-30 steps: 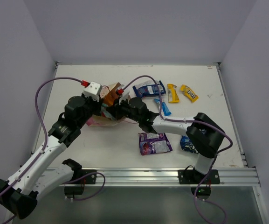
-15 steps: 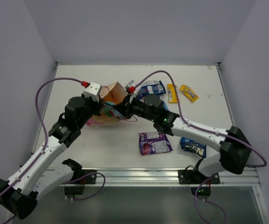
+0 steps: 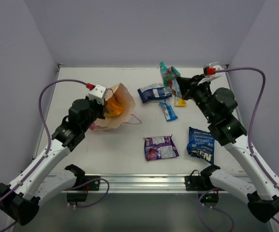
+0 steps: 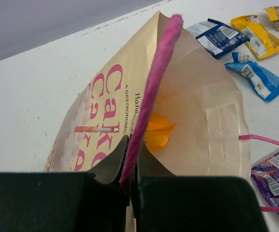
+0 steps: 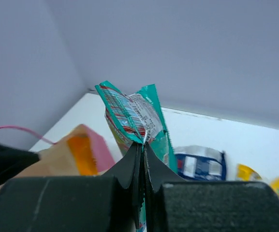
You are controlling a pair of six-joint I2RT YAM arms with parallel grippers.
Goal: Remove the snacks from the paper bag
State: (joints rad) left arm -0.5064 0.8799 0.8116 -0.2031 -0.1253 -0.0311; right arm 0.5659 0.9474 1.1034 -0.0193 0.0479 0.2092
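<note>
The paper bag (image 3: 119,104) lies on its side at the left-centre of the worktop (image 3: 105,153), its mouth held open, with an orange wrapper (image 4: 156,131) showing inside. The left jaws are pinched shut on one pink string handle (image 4: 154,79), holding up the bag's upper lip (the other handle (image 3: 132,120) trails loose on the worktop beside the bag). Well apart to the right, near the far edge, the right jaws are closed on the lower end of a teal-green pouch (image 5: 134,118) and hold it upright above the surface. A dark blue pouch (image 3: 154,92), a small blue wrapper (image 3: 168,111) and a partly hidden yellow wrapper (image 3: 179,102) lie between bag and right arm. A purple pouch (image 3: 160,147) and a blue pouch (image 3: 200,144) lie nearer the front.
</note>
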